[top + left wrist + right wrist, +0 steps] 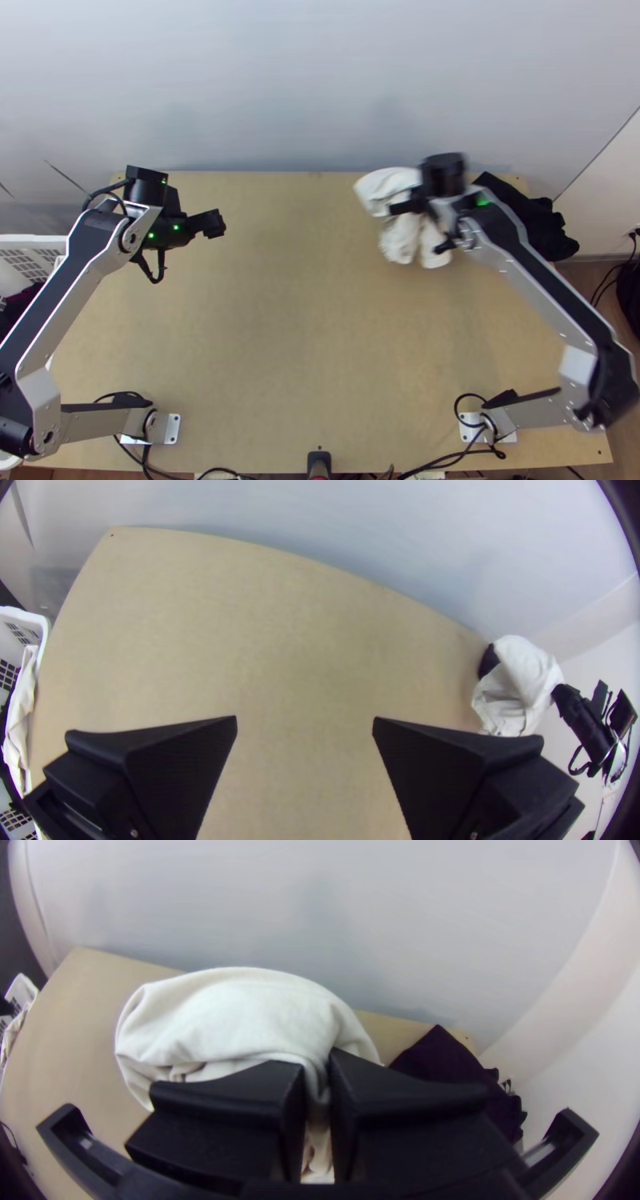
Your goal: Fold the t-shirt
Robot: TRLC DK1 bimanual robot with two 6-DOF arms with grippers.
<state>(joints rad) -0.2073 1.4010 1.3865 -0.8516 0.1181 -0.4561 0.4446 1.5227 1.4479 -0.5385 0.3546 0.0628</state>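
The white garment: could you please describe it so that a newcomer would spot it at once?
Find the wooden table's far right part. There, the right hand grips a bunched white garment. Its whiteness separates it from the black cloth to its right.

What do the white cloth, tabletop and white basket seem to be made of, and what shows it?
White cloth: probably matt cotton-type fabric, bending in soft folds. Tabletop: apparently smooth, low-sheen wooden board, pale tan throughout. White basket: likely moulded plastic, its wall regularly pierced.
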